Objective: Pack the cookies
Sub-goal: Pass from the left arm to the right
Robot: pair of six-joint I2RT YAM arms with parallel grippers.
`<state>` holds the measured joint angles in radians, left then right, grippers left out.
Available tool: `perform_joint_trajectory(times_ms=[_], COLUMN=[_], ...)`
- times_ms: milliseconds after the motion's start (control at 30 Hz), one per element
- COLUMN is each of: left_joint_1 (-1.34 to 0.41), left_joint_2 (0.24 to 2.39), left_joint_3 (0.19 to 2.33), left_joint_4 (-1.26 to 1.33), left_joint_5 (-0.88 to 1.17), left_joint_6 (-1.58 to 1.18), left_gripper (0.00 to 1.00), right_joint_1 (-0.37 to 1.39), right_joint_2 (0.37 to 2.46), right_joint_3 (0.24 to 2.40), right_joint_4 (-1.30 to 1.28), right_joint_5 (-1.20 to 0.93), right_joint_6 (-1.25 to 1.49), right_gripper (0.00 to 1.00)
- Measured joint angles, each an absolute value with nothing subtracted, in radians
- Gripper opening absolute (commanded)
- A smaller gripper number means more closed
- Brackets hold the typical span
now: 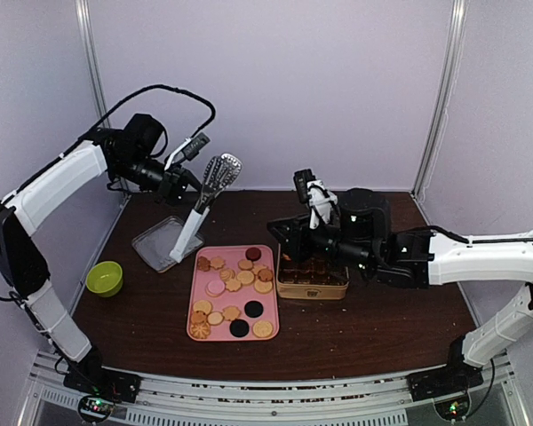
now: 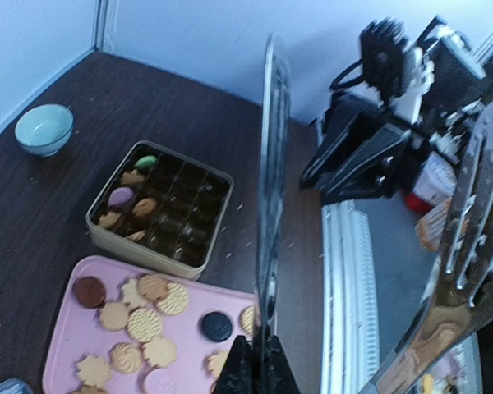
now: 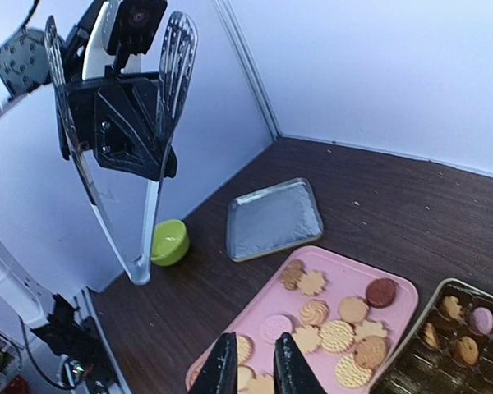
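Gold tin (image 3: 412, 336) cut by right edge, tongs (image 2: 464, 254) blurred, pink tray (image 2: 66, 341), nearest cookies (image 2: 158, 382) cropped below

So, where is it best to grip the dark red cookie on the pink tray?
Probably across its round edge, two opposite sides, straight down from above: the dark red cookie lies flat on the pink tray, so only its edge offers a hold.

Two trays (image 1: 235, 299) (image 1: 155, 244), one tin (image 1: 313, 291), one bowl (image 1: 104, 278), one tongs (image 1: 215, 177) (cookies (image 1: 246, 277): roughly twenty-five)
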<state>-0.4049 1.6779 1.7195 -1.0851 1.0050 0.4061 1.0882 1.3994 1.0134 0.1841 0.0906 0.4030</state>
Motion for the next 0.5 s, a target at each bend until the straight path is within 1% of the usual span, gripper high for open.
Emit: perform_joint_trajectory(times_ms=[133, 233, 267, 367, 500], left_joint_1=[-0.405, -0.405, -0.405, -0.406, -0.41], left_joint_2=[1.589, 1.542, 1.536, 1.514, 1.508], left_joint_3=[1.627, 1.507, 1.484, 1.385, 1.346], left_joint_4=[-0.904, -0.701, -0.651, -0.382, -0.151], left_joint_5=[1.143, 1.206, 1.216, 1.242, 1.253], left_joint_6=[0.154, -0.067, -0.125, -0.353, -0.545], left_gripper=[0.0, 0.0, 0.0, 0.0, 0.0], right_joint_1=[1.085, 1.085, 1.085, 1.085, 1.085], right_joint_2=[1.424, 1.467, 1.485, 1.544, 1.612], right_joint_3=[1.081, 1.146, 1.166, 1.221, 1.266], right_joint_4=[0.252, 0.303, 0.316, 0.352, 0.379], right_joint_5=[0.002, -0.069, -0.091, -0.155, -0.234], right_joint_6=[0.446, 0.478, 0.487, 0.524, 0.562], right_gripper=[0.17, 0.17, 0.17, 0.17, 0.17])
